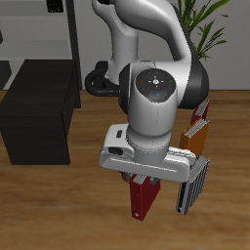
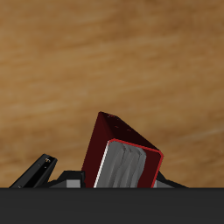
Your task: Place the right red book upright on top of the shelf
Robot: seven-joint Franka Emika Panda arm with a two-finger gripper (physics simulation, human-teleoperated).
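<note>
Plain unlettered right red book (image 1: 143,198) in claw (image 1: 140,180).

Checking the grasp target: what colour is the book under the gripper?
Dark red book with pale grey-white page edges; wrist view shows it best.

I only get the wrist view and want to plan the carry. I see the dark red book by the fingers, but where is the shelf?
Observer: The shelf is a low black unit off to one side of the right red book, farther back on the table.
Operator: Anything close to the book?
Observer: Yes. A dark book with striped page edges stands just beside it, and an orange book is farther back.
Operator: Is my book off the table yet?
Observer: I cannot tell. It is upright directly under the gripper, near the table's front edge.
</note>
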